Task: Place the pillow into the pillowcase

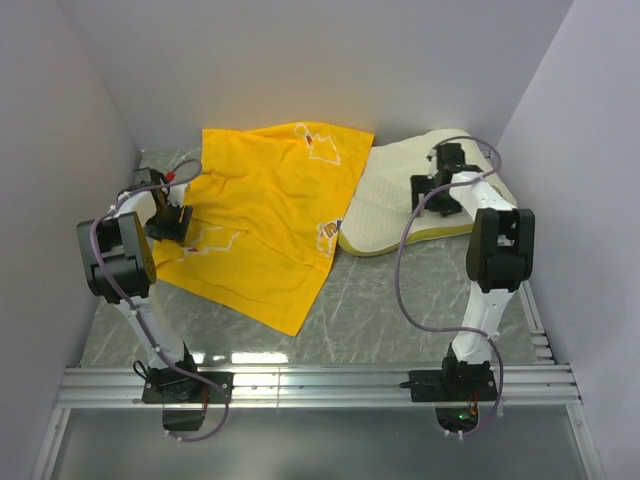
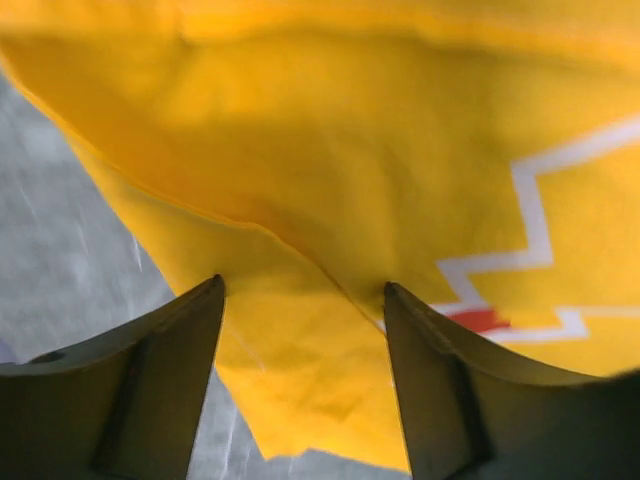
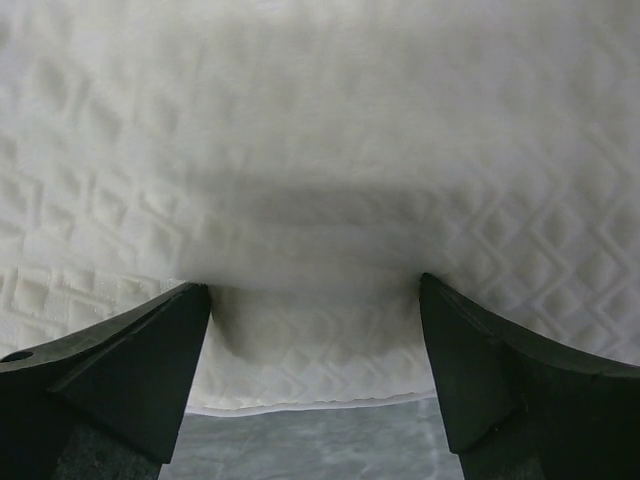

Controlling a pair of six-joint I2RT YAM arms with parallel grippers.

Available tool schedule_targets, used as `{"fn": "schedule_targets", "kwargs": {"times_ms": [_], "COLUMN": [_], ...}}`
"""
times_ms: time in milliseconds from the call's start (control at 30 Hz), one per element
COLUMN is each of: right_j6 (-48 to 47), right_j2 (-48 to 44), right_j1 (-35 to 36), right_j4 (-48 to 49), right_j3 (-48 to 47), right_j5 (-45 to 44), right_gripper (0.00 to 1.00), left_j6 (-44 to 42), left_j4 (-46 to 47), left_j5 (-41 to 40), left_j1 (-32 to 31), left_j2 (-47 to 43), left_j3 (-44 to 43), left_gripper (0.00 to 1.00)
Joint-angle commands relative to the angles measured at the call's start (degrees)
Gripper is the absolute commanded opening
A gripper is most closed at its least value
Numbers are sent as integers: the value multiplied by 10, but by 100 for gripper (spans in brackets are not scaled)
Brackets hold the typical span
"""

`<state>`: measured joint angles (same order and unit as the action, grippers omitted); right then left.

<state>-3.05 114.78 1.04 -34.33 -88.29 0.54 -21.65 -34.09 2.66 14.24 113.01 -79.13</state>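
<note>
The yellow pillowcase (image 1: 262,225) lies spread flat on the table, white outline drawings facing up. The cream quilted pillow (image 1: 400,205) lies to its right, its left edge overlapping the pillowcase. My left gripper (image 1: 170,222) is at the pillowcase's left edge. In the left wrist view it (image 2: 305,290) is open, with a yellow pillowcase (image 2: 330,180) corner between the jaws. My right gripper (image 1: 440,195) is over the pillow's right part. In the right wrist view it (image 3: 315,290) is open and has both fingertips over the top of the pillow (image 3: 320,150).
The grey marbled table (image 1: 400,300) shows in front of both fabrics. White walls close in on the left, back and right. A metal rail (image 1: 320,385) carries both arm bases at the near edge.
</note>
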Motion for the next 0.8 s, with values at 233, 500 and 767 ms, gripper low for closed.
{"fn": "schedule_targets", "kwargs": {"times_ms": [233,500,767], "right_j6": [-6,9,16], "right_j2": [-40,-207,-305], "right_j1": [-103,2,136], "right_j4": [-50,-75,-65], "right_j3": [-37,32,121], "right_j5": [45,176,217], "right_gripper": [91,91,89], "left_j6": [-157,-244,-80], "left_j4": [-131,-341,-188], "left_j5": [38,278,276], "left_j1": [-8,-190,-211], "left_j2": [-139,-281,-332], "left_j3": [193,203,51], "left_gripper": [35,32,70]}}
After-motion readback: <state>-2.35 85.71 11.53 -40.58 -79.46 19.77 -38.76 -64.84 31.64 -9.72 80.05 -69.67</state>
